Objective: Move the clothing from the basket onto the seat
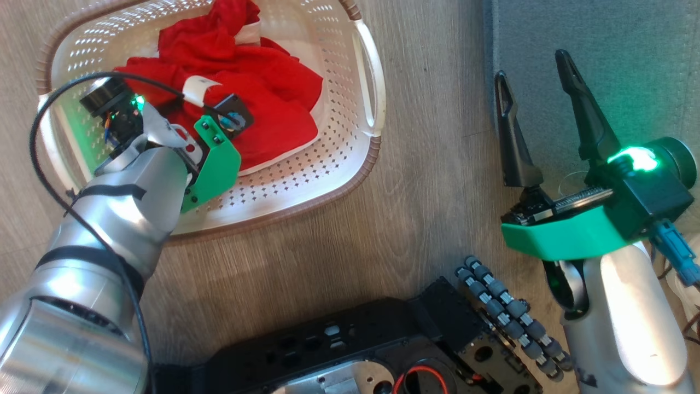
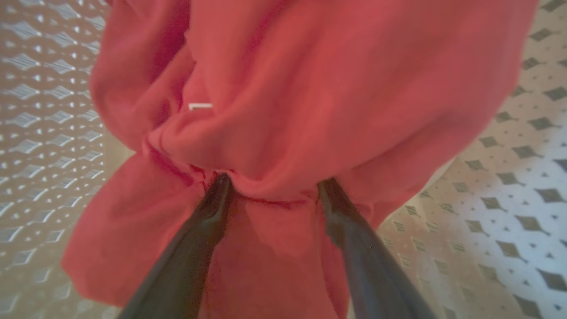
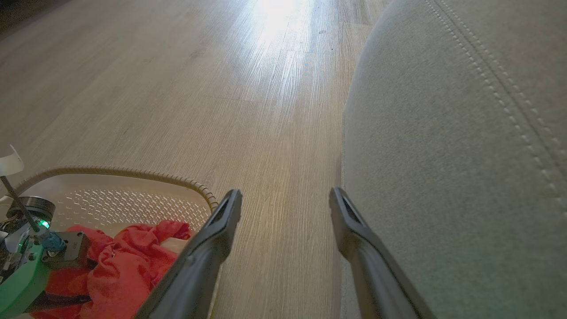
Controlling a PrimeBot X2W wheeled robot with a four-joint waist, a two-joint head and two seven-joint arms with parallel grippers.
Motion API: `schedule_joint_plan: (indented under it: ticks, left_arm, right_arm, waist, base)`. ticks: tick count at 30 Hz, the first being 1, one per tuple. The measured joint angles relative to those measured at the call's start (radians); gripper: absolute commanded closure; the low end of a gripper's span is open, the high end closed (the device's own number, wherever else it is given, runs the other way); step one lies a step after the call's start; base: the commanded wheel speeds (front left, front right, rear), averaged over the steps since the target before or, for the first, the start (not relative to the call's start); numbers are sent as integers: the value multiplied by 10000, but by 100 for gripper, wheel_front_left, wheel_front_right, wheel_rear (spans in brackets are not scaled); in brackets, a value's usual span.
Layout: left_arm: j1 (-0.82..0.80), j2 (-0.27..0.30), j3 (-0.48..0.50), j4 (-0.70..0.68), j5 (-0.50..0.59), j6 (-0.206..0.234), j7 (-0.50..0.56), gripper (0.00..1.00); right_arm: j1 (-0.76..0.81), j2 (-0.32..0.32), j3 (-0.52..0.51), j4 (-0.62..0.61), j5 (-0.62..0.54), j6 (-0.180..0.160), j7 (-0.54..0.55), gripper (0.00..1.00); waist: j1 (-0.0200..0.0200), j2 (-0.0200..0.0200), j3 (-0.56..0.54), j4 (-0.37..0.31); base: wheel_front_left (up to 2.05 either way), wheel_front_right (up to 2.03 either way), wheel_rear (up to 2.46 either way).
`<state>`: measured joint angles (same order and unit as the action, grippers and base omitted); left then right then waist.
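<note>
The red clothing (image 1: 257, 93) lies heaped in the cream basket (image 1: 367, 82) on the floor at the upper left. My left wrist (image 1: 216, 158) points down into the basket and hides its fingers in the head view. In the left wrist view my left gripper (image 2: 272, 184) is open, both fingertips pressed into the clothing (image 2: 310, 88) with a fold bulging between them. My right gripper (image 1: 535, 71) hangs open and empty over the edge of the grey seat (image 1: 601, 54). The right wrist view shows my right gripper (image 3: 285, 195) between the seat (image 3: 443, 155) and the basket (image 3: 133, 199).
Pale wood floor (image 1: 432, 180) runs between the basket and the seat. My black wheeled base (image 1: 350, 350) fills the bottom middle of the head view. The seat's rounded corner with pale stitching (image 3: 496, 84) stands close on the right.
</note>
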<state>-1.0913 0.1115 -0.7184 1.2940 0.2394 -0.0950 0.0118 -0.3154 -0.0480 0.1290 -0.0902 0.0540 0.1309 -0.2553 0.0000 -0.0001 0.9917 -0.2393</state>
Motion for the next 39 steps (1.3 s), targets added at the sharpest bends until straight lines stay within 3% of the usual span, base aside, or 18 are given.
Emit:
schedule_joint_plan:
  ticks: [5,6,7,8,9,18,24,30,39]
  left_arm:
    - [-43,-6,-165,15,63,-40,683,0]
    - [-61,-4,-140,17,13,-77,895,9]
    - [-81,-2,-81,25,-109,-86,1058,60]
    - [-103,0,-27,31,-221,-88,1158,96]
    - [-117,0,10,33,-299,-104,1193,100]
    - [-36,52,96,44,-731,-163,1281,100]
    - [477,25,431,65,-1277,117,640,100]
    - [1161,-481,709,61,-1871,324,-194,100]
    - [2633,-706,1156,67,-2993,487,-1538,100]
  right_arm:
    - [4,0,59,-29,0,0,0,0]
    - [4,0,59,-31,2,0,0,0]
    - [4,0,61,-33,2,0,0,0]
    - [4,0,65,-33,4,0,0,0]
    - [4,0,71,-33,31,0,0,0]
    - [-55,0,109,33,150,0,0,0]
    - [-476,0,67,362,247,0,0,0]
    - [-438,-2,-94,894,-19,0,0,0]
    - [-323,-2,40,1728,-90,0,0,0]
  waist:
    - [0,0,54,-59]
    - [0,0,62,-66]
    - [0,0,68,-72]
    - [0,0,74,-79]
    - [0,0,76,-84]
    - [0,0,-136,-131]
    - [0,0,-639,-147]
    - [0,1,-1582,189]
    - [-1,1,-3603,645]
  base:
    - [0,0,0]
    - [0,0,0]
    - [0,0,0]
    - [0,0,0]
    - [0,0,0]
    - [0,0,0]
    - [0,0,0]
    - [0,0,0]
    - [0,0,0]
